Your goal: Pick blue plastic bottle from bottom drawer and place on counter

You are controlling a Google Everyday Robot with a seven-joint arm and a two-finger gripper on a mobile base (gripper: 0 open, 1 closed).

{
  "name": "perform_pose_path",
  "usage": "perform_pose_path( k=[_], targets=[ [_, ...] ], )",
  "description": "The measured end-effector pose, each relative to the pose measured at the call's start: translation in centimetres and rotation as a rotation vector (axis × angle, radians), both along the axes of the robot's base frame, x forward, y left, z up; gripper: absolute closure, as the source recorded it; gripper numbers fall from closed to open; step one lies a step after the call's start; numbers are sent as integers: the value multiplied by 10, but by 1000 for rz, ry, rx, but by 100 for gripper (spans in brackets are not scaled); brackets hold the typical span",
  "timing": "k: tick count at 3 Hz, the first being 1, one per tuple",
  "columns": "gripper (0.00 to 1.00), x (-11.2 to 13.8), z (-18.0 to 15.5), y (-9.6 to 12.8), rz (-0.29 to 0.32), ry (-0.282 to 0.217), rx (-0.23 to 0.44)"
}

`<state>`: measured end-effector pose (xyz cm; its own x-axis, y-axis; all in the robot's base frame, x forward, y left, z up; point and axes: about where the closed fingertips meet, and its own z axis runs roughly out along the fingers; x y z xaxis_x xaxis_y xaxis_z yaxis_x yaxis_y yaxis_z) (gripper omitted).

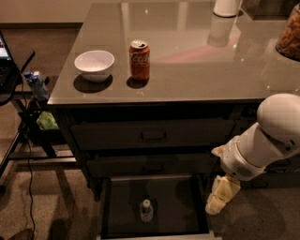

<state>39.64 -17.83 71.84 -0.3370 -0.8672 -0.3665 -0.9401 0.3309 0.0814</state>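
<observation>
The blue plastic bottle (146,210) stands upright on the dark floor of the open bottom drawer (183,211), near the middle front; it is small and clear with a white cap. My gripper (219,196) hangs at the drawer's right edge, to the right of the bottle and apart from it, on the white arm (267,138). The counter (197,61) is the glossy grey-beige top above the drawers.
A red Coca-Cola can (139,60) and a white bowl (94,65) stand on the counter's front left. A white container (227,7) and a jar (289,35) are at the back right. A black side table (14,84) with a small blue carton (35,84) stands left.
</observation>
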Motion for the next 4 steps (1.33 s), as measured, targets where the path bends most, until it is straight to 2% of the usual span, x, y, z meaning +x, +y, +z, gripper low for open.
perform_pose_path(
  k=[1, 2, 4],
  targets=[
    [0, 0, 0, 0, 0, 0, 0],
    [0, -7, -13, -1, -13, 22, 17],
    [0, -41, -124, 11, -69, 149, 137]
  ],
)
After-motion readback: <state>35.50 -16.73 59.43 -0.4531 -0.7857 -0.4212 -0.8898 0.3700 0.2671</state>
